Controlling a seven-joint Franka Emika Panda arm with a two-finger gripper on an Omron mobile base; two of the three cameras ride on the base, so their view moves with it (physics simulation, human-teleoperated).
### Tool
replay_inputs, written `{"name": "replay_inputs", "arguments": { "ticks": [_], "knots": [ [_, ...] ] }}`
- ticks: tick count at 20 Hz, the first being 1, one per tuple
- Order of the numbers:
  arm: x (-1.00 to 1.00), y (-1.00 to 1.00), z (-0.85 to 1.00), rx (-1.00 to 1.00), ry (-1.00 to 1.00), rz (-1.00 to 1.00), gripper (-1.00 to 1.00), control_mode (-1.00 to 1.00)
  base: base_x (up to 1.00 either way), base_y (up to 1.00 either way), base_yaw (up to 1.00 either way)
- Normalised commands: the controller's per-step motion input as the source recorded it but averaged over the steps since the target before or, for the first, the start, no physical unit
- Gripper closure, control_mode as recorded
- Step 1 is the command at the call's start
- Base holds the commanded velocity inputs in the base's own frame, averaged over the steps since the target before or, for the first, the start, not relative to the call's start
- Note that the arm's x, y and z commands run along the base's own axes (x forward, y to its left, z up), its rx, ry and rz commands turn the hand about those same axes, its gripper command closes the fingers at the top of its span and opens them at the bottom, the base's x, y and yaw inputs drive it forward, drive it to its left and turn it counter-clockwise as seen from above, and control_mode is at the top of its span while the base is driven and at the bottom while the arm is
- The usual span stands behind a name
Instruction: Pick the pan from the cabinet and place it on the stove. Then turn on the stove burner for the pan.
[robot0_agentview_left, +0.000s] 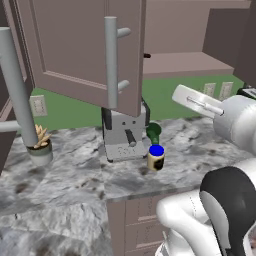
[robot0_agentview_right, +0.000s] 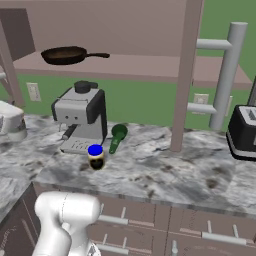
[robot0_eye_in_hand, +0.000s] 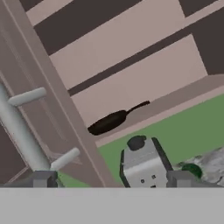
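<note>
Left base view: the cabinet (robot0_agentview_left: 85, 50) door hangs open above a grey coffee machine (robot0_agentview_left: 122, 135); a blue-lidded jar (robot0_agentview_left: 156, 158) beside it shows no readable label.

Right base view: the pan (robot0_agentview_right: 65, 55) lies on the cabinet shelf above the coffee machine.

Hand view: the gripper (robot0_eye_in_hand: 111, 179) fingertips stand wide apart, empty, below the pan.

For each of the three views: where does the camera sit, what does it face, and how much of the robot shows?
Left base view: behind-left, facing the open cabinet door; white arm at lower right.
Right base view: behind-right, facing the pan on the cabinet shelf; arm at lower left.
Hand view: on the hand, tilted up toward the pan; open gripper at bottom.
All three show the coffee machine.
</note>
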Motion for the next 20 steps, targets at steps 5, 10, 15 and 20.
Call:
{"name": "replay_inputs", "arguments": {
  "ticks": [5,10,15,20],
  "knots": [
    [0.25,-0.69,-0.17,0.28,0.20,0.23,-1.00,-1.00,0.00,0.00,0.00],
    [0.49,-0.28,-0.19,0.26,0.24,0.25,-1.00,-1.00,0.00,0.00,0.00],
    [0.80,0.11,-0.20,0.20,0.27,0.22,-1.00,-1.00,0.00,0.00,0.00],
    [0.94,0.26,-0.19,0.19,0.25,0.15,-1.00,-1.00,0.00,0.00,0.00]
  ]
}}
